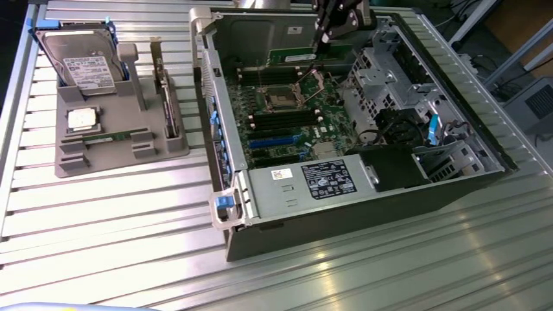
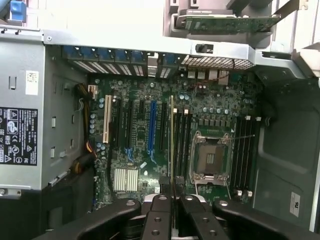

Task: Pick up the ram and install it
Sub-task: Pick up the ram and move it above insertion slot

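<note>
- Gripper (image 2: 172, 192) pinches the ram (image 2: 172, 140) edge-on.
- Installing, by my judgement: ram hangs over the memory slots (image 2: 183, 145) beside the socket (image 2: 210, 157), unseated.

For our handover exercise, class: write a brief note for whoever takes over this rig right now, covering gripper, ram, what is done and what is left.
The gripper is shut on the ram.
Ram: held edge-on inside the open computer case, above the memory slots beside the CPU socket.
Done: pick-up.
Left: ram not yet seated in a slot.
</note>
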Controlling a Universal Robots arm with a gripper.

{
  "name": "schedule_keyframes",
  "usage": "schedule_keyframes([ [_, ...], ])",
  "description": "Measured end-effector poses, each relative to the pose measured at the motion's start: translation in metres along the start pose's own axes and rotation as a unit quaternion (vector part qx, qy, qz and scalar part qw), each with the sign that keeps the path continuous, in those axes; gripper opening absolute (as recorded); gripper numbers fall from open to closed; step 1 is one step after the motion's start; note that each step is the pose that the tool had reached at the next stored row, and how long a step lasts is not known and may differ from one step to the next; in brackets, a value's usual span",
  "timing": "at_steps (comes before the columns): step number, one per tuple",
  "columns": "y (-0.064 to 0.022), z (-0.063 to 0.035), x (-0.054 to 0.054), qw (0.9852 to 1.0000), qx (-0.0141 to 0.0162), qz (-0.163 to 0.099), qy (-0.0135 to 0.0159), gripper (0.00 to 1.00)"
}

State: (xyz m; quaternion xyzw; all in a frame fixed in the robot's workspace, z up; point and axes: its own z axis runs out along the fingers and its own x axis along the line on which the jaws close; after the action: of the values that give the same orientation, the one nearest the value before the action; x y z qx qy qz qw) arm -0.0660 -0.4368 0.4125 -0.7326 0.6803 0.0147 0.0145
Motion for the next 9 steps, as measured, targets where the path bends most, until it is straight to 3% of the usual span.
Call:
schedule_keyframes([
  [9,-0.0202,0.0,0.001,1.0,0.0,0.0,0.0,0.12],
])
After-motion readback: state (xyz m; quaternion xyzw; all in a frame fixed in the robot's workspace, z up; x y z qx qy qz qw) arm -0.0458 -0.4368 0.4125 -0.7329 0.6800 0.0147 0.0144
